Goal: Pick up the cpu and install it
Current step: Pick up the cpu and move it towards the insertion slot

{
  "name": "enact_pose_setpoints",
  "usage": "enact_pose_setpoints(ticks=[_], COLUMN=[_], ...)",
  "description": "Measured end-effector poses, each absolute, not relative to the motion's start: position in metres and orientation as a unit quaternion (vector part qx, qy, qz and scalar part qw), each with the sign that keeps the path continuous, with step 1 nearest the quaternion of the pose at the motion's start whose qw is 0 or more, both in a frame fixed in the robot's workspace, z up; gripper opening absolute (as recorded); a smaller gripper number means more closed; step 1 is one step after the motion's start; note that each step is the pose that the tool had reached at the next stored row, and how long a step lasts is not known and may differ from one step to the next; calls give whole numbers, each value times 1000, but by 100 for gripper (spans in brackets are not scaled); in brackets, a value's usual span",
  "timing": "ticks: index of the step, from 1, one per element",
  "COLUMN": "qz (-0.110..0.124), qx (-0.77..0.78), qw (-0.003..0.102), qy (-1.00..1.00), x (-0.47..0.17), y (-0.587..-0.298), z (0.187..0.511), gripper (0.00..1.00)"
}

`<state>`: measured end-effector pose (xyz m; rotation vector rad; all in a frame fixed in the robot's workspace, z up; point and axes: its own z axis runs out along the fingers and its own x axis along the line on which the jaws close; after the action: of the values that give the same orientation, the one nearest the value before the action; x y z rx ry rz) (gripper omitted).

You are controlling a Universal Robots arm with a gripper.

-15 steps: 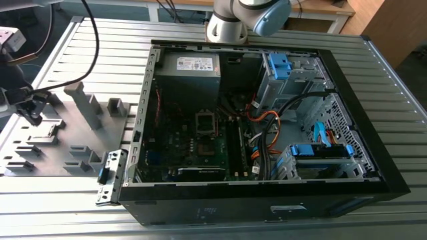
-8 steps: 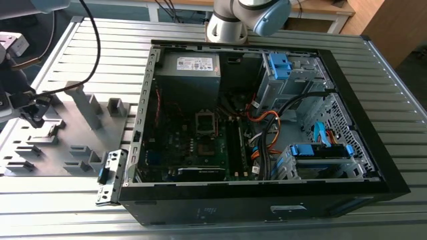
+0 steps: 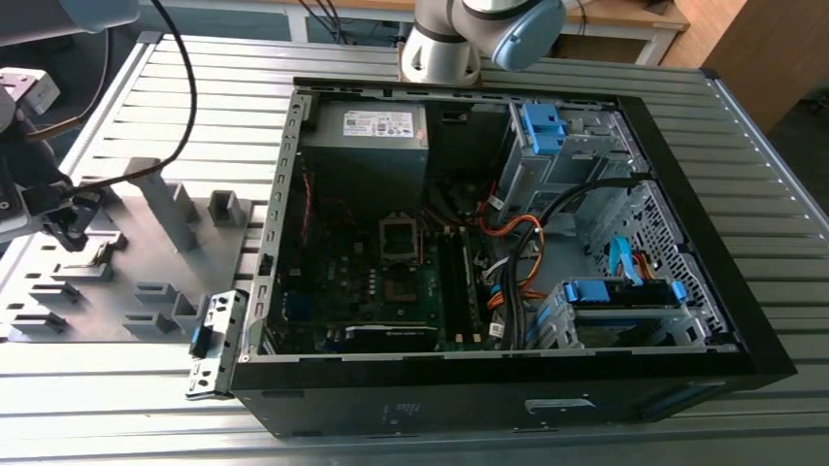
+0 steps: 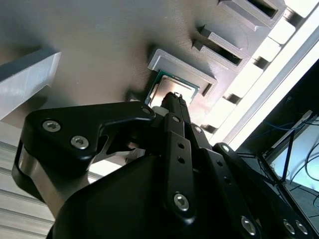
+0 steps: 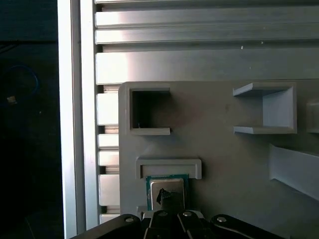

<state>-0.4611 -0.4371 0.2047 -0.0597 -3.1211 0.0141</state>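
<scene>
Black pincer (image 4: 174,99) at cpu (image 4: 162,85), cpu lying in grey tray (image 4: 99,50) pocket

The cpu (image 5: 160,185) lies in the holder (image 5: 224,164) beside the case (image 3: 518,393).

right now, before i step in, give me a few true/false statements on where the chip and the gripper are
1. The chip lies in a holder on the grey tray. True.
2. The gripper is inside the computer case. False: it is at the chip, over the tray, on the exterior view's left of the case.
3. The case has one side open, so its inside shows. True.
4. The case stands upright on the table. False: it lies flat with its open side facing up.
</scene>
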Motion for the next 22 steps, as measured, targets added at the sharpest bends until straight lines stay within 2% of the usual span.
enact_pose_setpoints(ticks=[9, 11, 12, 14, 15, 17, 19, 20, 22], qz=[5, 5, 5, 5, 5, 5, 5, 5, 5], qx=[-19, -19, -19, -19, -19, -19, -19, -19, -19], qw=[10, 10, 10, 10, 10, 10, 10, 10, 10], qy=[-1000, -1000, -1000, -1000, -1000, -1000, -1000, -1000, -1000], x=[-461, -461, -462, -462, -462, -463, -463, -463, -463], y=[-437, -437, -437, -437, -437, -437, -437, -437, -437], z=[204, 204, 204, 204, 204, 204, 204, 204, 204], gripper=[11, 23, 23, 35, 35, 47, 47, 53, 53])
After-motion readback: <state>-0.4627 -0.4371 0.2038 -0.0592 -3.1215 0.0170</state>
